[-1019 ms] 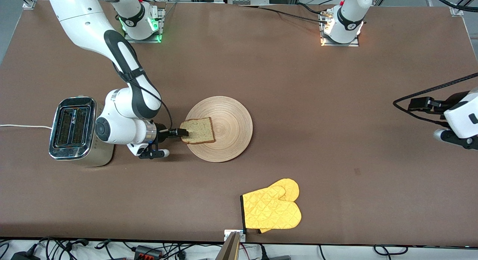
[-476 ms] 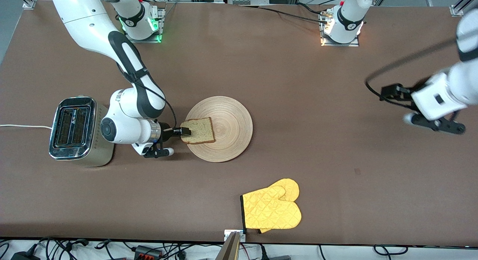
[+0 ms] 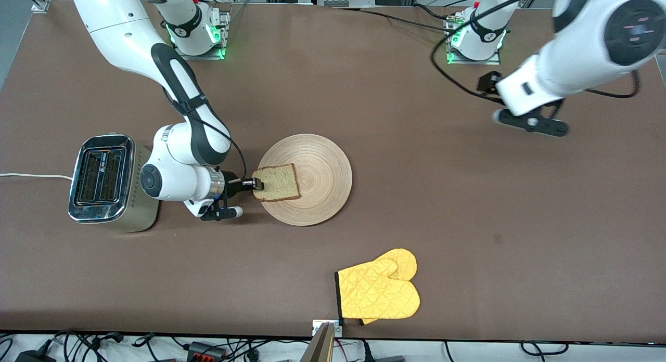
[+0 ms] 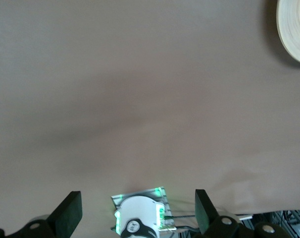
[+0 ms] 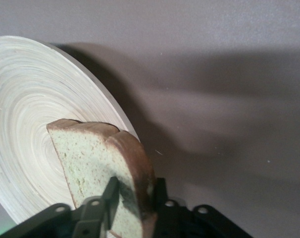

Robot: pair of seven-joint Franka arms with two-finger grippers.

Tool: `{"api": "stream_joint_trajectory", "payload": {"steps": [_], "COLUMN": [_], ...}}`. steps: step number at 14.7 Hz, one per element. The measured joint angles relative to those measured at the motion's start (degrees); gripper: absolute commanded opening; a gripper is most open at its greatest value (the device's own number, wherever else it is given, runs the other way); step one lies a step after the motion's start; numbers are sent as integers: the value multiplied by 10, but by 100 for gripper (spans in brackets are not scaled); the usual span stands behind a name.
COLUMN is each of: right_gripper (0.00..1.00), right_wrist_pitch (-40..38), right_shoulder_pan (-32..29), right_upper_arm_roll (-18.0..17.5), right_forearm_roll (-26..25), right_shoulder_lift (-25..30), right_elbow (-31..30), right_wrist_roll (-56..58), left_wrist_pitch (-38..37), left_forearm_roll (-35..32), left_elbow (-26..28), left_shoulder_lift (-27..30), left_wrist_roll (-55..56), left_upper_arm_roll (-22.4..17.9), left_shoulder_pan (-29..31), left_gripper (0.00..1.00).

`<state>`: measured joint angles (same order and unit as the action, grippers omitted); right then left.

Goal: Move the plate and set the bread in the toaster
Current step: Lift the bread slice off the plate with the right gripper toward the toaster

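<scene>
1. Table (image 3: pixel 364 91) of brown board carries everything we see.
2. Plate (image 3: pixel 317 159) of light wood lies mid-table, between the toaster and the yellow oven mitt (image 3: pixel 379 292), which sits nearer the front camera.
3. Toaster (image 3: pixel 101 177), shiny silver with two slots on top, stands at the right arm's end of the table, its white cord (image 3: pixel 31 176) trailing off the edge.
4. Our right gripper (image 3: pixel 254 184) reaches in low between toaster and plate, its fingers closing on the crust edge of the bread (image 3: pixel 276 182), which rests over the plate's rim nearest the toaster.
5. Our left gripper (image 3: pixel 528 124) hangs over bare table near its base, fingers (image 4: pixel 71 213) spread wide apart and holding nothing.
</scene>
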<state>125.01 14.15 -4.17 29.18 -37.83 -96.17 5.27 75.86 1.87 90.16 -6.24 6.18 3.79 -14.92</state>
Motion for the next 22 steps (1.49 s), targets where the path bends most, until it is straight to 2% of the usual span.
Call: {"api": "stream_joint_trajectory", "payload": {"steps": [2, 3, 5, 9, 11, 14, 17, 20, 22], "right_gripper": [13, 6, 0, 0, 0, 0, 0, 0, 0], "right_wrist_pitch": [0, 0, 0, 0, -2, -25, -64, -110, -137], "right_shoulder_pan": [0, 0, 0, 0, 0, 0, -1, -3, -4], "right_upper_arm_roll": [0, 0, 0, 0, 0, 2, 13, 30, 42], "right_forearm_roll": [0, 0, 0, 0, 0, -5, -49, -95, -138], "right_shoulder_lift": [0, 0, 0, 0, 5, 29, 61, 98, 126], "right_elbow": [3, 4, 4, 9, 17, 26, 33, 41, 42], "right_wrist_roll": [2, 2, 2, 4, 4, 4, 2, -16, -22], "left_wrist_pitch": [19, 33, 66, 164, 175, 178, 186, 244, 254], "left_forearm_roll": [-24, -29, -33, -36, -36, -28, -8, -7, -7], "left_elbow": [6, 6, 6, 9, 10, 12, 22, 71, 91], "left_shoulder_lift": [-3, -3, -2, -3, -3, -3, -2, 16, 29], "left_wrist_roll": [68, 83, 91, 90, 90, 78, 74, 74, 74], "left_upper_arm_roll": [30, 34, 31, 28, 21, -10, -31, -31, -29], "left_shoulder_pan": [-4, -2, 8, 61, 72, 74, 75, 72, 68], "left_gripper": [100, 100, 100, 100, 100, 100, 100, 100, 100]}}
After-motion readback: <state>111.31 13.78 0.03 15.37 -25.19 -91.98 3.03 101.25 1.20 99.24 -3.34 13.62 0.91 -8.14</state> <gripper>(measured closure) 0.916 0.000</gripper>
